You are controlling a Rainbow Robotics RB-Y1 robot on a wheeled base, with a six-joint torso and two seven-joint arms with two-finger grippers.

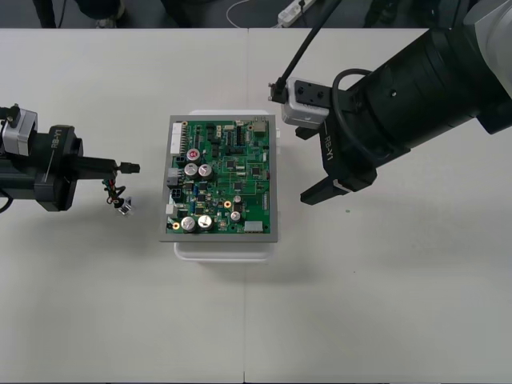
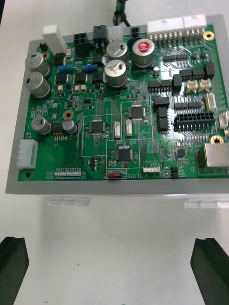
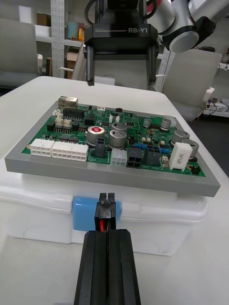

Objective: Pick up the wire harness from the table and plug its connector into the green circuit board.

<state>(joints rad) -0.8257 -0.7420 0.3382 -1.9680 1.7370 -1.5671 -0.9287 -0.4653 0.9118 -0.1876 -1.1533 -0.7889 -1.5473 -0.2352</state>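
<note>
Black plug (image 3: 106, 206) clamped in my left gripper (image 1: 113, 166), wires (image 1: 112, 190) and metal socket (image 1: 124, 206) hanging beneath | plug's long axis aims straight at green board (image 1: 232, 180) left edge, just short, seemingly lower than its headers, hard to judge | right gripper (image 1: 293, 142) spread wide beside opposite edge, idle.

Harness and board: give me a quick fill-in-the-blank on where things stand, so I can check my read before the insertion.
1. The left gripper is shut on the black ____ of the harness, just short of the board's edge.
2. The fingers of the right gripper stand ____, with nothing between them, on the other side of the green circuit board.
3. The board sits on a ____ base.

Missing words: plug; open; white.
</note>
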